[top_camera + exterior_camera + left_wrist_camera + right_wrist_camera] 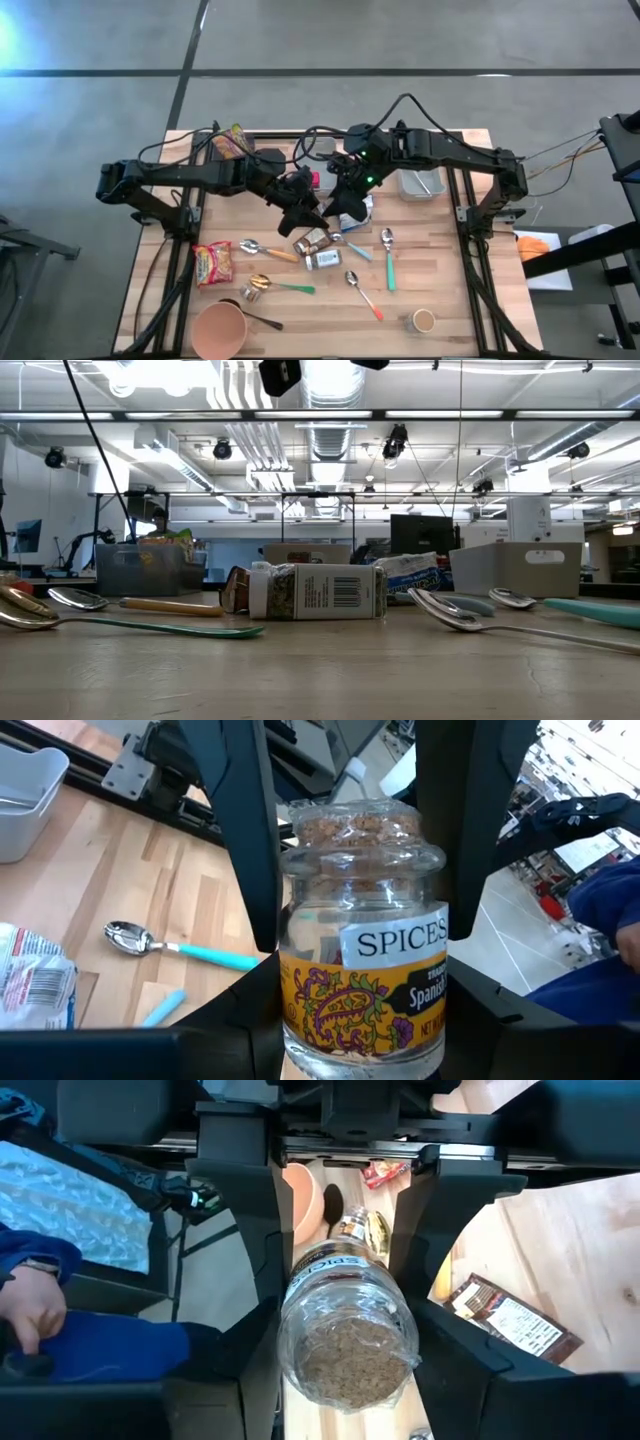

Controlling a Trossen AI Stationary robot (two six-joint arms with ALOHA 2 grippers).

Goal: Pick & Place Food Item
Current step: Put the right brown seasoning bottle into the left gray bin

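Note:
A clear glass spice jar (360, 930) with a cork top and a yellow patterned label hangs in the air above the middle of the table. Both grippers are on it. My left gripper (360, 1030) is shut on its lower body. My right gripper (345, 1330) comes at the cork end (348, 1360), and its fingers close on the jar's upper part. In the high view the two grippers meet above the table's middle, the left (303, 200) and the right (345, 192), and they hide the jar there. My left gripper pinches the jar's lower, labelled body (300, 1020) between its two fingers, which lie across the jar. The jar is lifted clear of the table. My right gripper has the jar's upper part below the cork (300, 1295) between its two fingers (250, 1280). The fingers come from the cork end and lie along the jar.
Below the grippers lie a second spice jar (322, 260), a brown packet (312, 240), a blue-white bag (358, 208) and several spoons (388, 255). A noodle packet (213, 263) and an orange bowl (218, 330) are near left. A grey bin (420, 183) stands far right. A person's hand (35, 1305) shows beyond the table.

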